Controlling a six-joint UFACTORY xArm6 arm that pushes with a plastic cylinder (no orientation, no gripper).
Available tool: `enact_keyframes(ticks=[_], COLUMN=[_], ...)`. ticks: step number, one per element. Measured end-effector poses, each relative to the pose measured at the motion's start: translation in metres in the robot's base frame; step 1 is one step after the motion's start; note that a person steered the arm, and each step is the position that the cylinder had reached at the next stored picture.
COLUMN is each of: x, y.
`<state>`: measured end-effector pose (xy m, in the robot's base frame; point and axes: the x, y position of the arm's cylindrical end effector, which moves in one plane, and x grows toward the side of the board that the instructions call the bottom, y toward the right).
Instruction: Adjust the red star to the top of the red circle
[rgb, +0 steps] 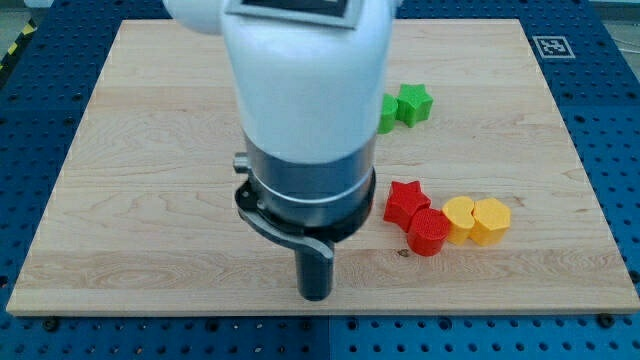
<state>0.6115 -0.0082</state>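
Note:
The red star (405, 201) lies on the wooden board (150, 150) right of centre. It touches the red circle (429, 232), which sits just below and to the right of it. My tip (316, 293) is at the lower end of the dark rod, near the board's bottom edge. It is to the left of and below both red blocks, and apart from them. The arm's large white and grey body hides the middle of the board.
Two yellow blocks (459, 218) (490, 220) sit side by side against the red circle's right. A green star (413, 104) lies further up, with another green block (386, 113) to its left, partly hidden by the arm. A marker tag (551, 46) is at the top right corner.

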Motion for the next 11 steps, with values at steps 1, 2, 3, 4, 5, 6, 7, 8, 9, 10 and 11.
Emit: enact_keyframes(ticks=[1, 2, 3, 4, 5, 6, 7, 8, 9, 10, 11], x=[0.000, 0.007, 0.007, 0.007, 0.007, 0.007, 0.007, 0.006, 0.007, -0.018, -0.028], y=[0.004, 0.024, 0.028, 0.029, 0.035, 0.044, 0.052, 0.087, 0.111, 0.120, 0.120])
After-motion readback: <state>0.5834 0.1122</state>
